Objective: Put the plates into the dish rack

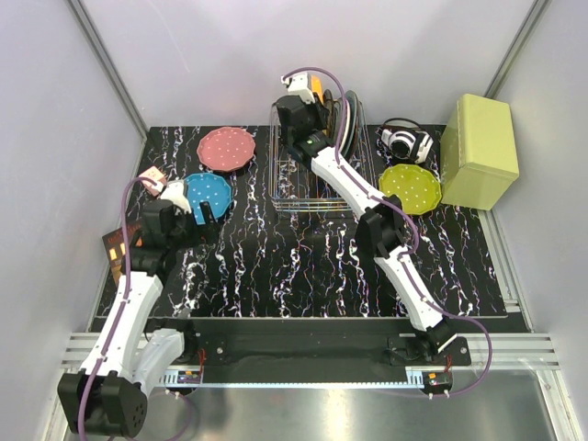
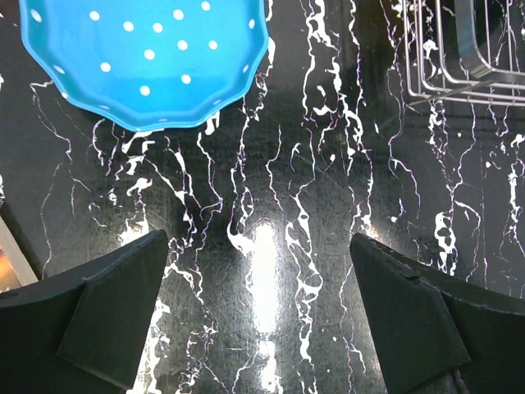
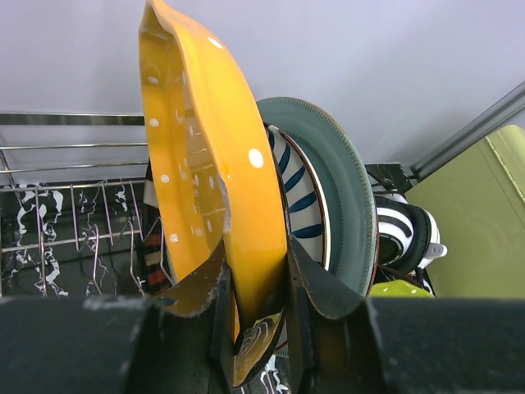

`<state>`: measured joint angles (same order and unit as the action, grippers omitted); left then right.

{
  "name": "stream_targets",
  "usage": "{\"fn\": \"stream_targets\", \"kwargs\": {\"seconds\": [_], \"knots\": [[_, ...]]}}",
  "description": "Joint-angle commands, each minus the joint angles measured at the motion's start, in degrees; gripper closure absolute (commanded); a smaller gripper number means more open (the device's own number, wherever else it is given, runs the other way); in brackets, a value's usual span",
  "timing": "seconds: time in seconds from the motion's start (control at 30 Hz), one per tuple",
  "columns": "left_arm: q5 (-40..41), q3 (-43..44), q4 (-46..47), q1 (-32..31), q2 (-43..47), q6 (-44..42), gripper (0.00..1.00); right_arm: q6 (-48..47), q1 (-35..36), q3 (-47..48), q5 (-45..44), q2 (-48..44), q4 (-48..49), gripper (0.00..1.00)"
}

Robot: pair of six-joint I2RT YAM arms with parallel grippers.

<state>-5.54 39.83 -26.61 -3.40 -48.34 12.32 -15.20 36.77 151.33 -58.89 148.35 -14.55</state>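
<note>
**Orange plate** (image 3: 205,164): white-dotted, scalloped rim, standing on edge with a slight lean at the far end of the dish rack (image 1: 278,188). Clock directions are read on the overhead view, with 12 pointing away from the arm bases.

The right gripper (image 3: 254,308) is clenched on the plate's lower rim, one finger on each face. Whether the rim sits in a slot cannot be told. Just at 3 o'clock of it, a blue-striped plate (image 3: 299,197) and a grey-green plate (image 3: 344,185) stand upright in the rack.

**Surface and room:** The silver wire rack sits at 12 o'clock on the table (image 1: 303,266), a glossy black surface veined with white. Pale walls (image 1: 184,55) close the 9, 12 and 3 o'clock sides, and a metal rail (image 1: 276,354) runs along the 6 o'clock edge. The widest open stretch lies at the centre, between the two arms.

**Other plates:** All three lie flat and share the same dots and scalloped rim.
- The pink plate (image 1: 226,148) lies at 9 o'clock of the rack, near the far edge.
- The blue plate (image 1: 209,191) lies at 8 o'clock of the rack.
- The yellow-green plate (image 1: 411,187) lies at 3 o'clock of the rack, just beside a yellow-green box (image 1: 478,150).

The left gripper (image 2: 258,316) hovers just at 6 o'clock of the blue plate, jaws spread wide and holding nothing. A black-and-white striped object (image 1: 406,142) sits between the rack and the box.
</note>
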Motion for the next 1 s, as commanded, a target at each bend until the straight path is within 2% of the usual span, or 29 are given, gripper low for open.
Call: {"fn": "stream_targets", "kwargs": {"seconds": [0.0, 0.97], "knots": [[-1.8, -0.7, 4.0, 0.3, 0.9, 0.5, 0.01, 1.3, 0.0, 4.4, -1.0, -2.6, 9.5, 1.00], [-2.2, -2.0, 5.3, 1.0, -0.2, 0.5, 0.01, 4.5, 1.5, 1.3, 1.1, 3.0, 6.5, 1.00]]}}
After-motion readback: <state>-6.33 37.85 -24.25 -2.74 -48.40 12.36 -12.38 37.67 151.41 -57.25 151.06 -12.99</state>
